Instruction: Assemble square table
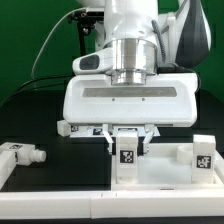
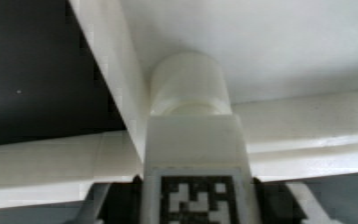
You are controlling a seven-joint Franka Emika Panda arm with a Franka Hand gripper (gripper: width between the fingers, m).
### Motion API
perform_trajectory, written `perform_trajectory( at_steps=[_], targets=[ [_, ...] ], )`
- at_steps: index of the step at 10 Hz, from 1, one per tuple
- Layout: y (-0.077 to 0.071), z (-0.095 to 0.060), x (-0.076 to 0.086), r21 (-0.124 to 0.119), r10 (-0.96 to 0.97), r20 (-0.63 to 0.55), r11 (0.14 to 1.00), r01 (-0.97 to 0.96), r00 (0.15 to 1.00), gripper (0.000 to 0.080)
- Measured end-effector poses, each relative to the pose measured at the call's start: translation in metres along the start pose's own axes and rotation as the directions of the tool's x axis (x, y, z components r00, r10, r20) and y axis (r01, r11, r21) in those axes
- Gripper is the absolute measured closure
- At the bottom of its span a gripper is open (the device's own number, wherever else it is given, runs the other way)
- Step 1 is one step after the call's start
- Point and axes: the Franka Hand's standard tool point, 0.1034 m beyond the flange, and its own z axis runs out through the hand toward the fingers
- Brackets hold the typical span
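My gripper (image 1: 127, 150) is shut on a stubby white leg (image 1: 127, 160) with a black-and-white tag, holding it upright over the near left part of the white square panel (image 1: 165, 180). In the wrist view the leg (image 2: 194, 120) runs out from between the fingers (image 2: 119, 200), and its round end meets the panel (image 2: 300, 60) near the rim. I cannot tell whether it sits in a socket. A second tagged leg (image 1: 203, 155) stands upright on the panel's right side. A third leg (image 1: 22, 155) lies on the black table at the exterior view's left.
A long white border bar (image 1: 60, 205) runs along the front of the exterior view. The black table (image 2: 34, 90) shows beside the panel's edge in the wrist view. The arm's broad white hand hides the space behind the panel.
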Motion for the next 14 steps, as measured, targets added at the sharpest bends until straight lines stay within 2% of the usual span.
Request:
perform_trajectory(
  at_steps=[1, 2, 3, 4, 5, 6, 7, 8, 9, 10, 11, 13, 14],
  targets=[
    [0.0, 0.0, 0.0, 0.0, 0.0, 0.0, 1.0, 0.0, 1.0, 0.0518],
    [0.0, 0.001, -0.001, 0.002, 0.001, 0.012, 1.0, -0.001, 1.0, 0.0418],
    [-0.002, 0.001, -0.001, 0.01, 0.003, 0.045, 1.0, -0.004, 0.999, 0.0283],
    [-0.004, -0.004, 0.008, 0.021, 0.008, 0.061, 1.0, -0.009, 0.998, 0.0283],
    [-0.008, -0.008, 0.013, 0.036, 0.01, 0.107, 0.999, -0.014, 0.994, 0.0178],
    [-0.011, -0.012, 0.02, 0.059, 0.014, 0.208, 0.998, -0.026, 0.978, 0.0158],
    [-0.01, -0.013, 0.03, 0.074, 0.016, 0.291, 0.996, -0.039, 0.957, 0.0158],
    [-0.008, -0.01, 0.033, 0.079, 0.019, 0.345, 0.996, -0.049, 0.938, 0.0151],
    [-0.007, -0.008, 0.027, 0.085, 0.018, 0.417, 0.995, -0.059, 0.909, 0.0151],
    [-0.003, -0.007, 0.024, 0.08, 0.032, 0.47, 0.994, -0.079, 0.882, 0.015],
    [0.001, -0.006, 0.02, 0.061, 0.069, 0.528, 0.991, -0.119, 0.847, 0.015],
    [0.001, -0.006, 0.019, 0.05, 0.087, 0.529, 0.99, -0.133, 0.844, 0.015],
    [0.001, -0.005, 0.019, 0.042, 0.102, 0.53, 0.988, -0.146, 0.842, 0.0252]
  ],
)
